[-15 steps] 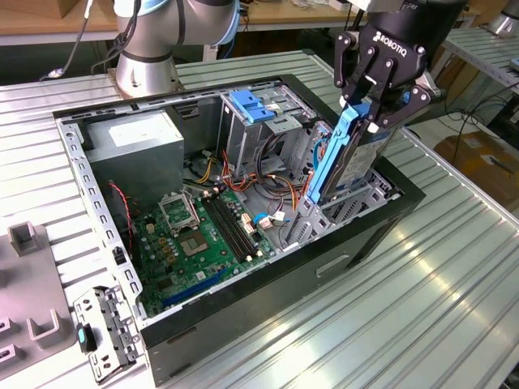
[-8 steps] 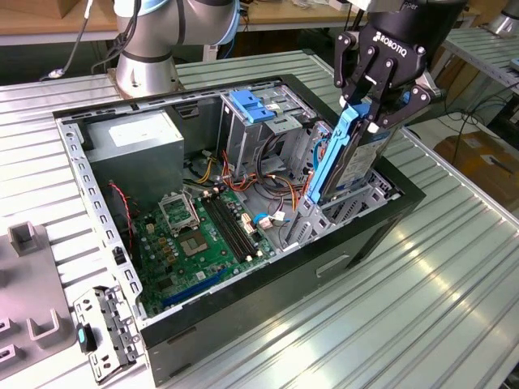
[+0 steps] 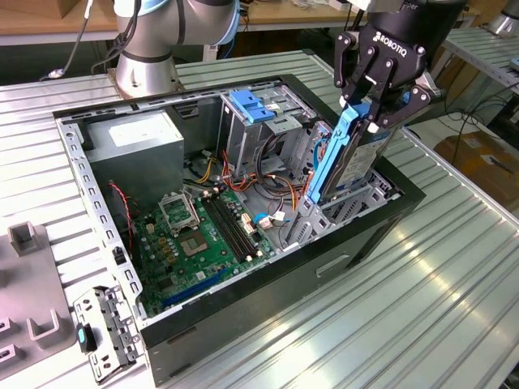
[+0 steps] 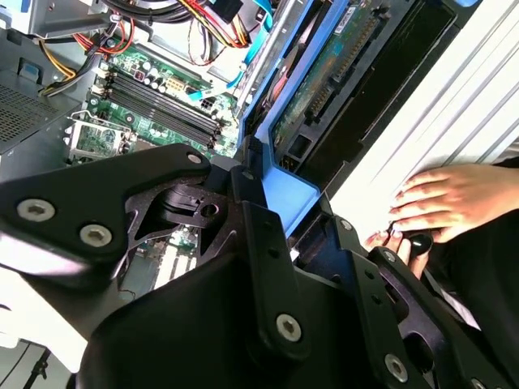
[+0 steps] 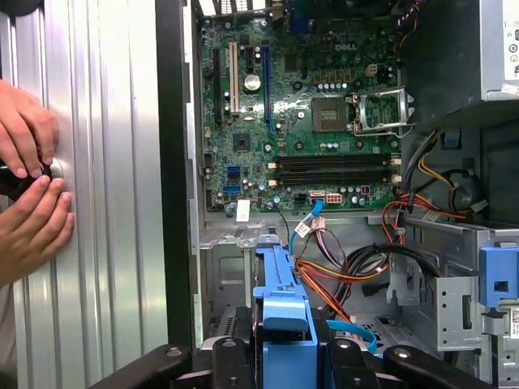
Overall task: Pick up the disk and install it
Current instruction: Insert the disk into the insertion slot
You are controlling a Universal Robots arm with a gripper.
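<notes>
The black gripper [image 3: 366,109] is holding the flat grey metal disk [image 3: 349,162], blue plastic carrier edge and all, upright, with its fingers [image 3: 349,73] pinching the top end. The disk's lower end is reaching into the open black computer case [image 3: 268,316] standing on the ribbed metal table [image 3: 422,308].

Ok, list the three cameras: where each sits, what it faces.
Exterior view: off the arm, looking down into the computer case; shows the gripper shut on the disk.
First wrist view: on the wrist, facing the motherboard past the gripper's links.
Second wrist view: on the wrist, behind the gripper, facing along the disk.
Both wrist views show a person's hands beside the case.
</notes>
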